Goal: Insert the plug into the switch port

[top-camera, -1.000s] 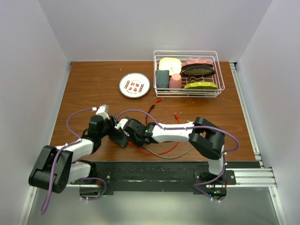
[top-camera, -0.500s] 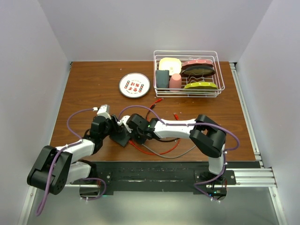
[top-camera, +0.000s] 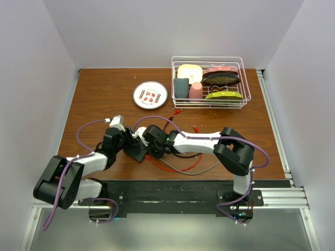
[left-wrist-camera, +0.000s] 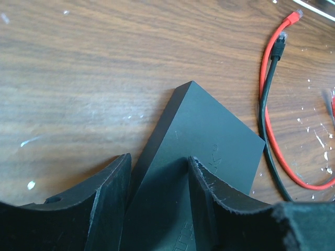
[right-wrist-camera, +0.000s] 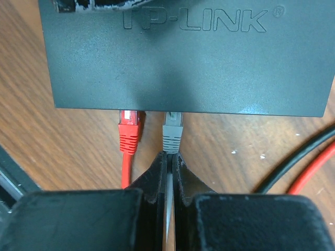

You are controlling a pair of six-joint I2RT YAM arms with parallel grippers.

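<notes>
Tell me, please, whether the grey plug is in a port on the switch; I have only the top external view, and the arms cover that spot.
Observer: In the right wrist view the grey plug has its nose in a port on the edge of the switch. I cannot tell whether it has latched.
Operator: Thank you. What is the right gripper holding?
Observer: The right gripper is shut on the grey cable just behind that plug, not on the plug itself.
Operator: And is the switch braced?
Observer: Yes. The left wrist view shows the left gripper clamped on the switch body, with one finger at each side.
</notes>
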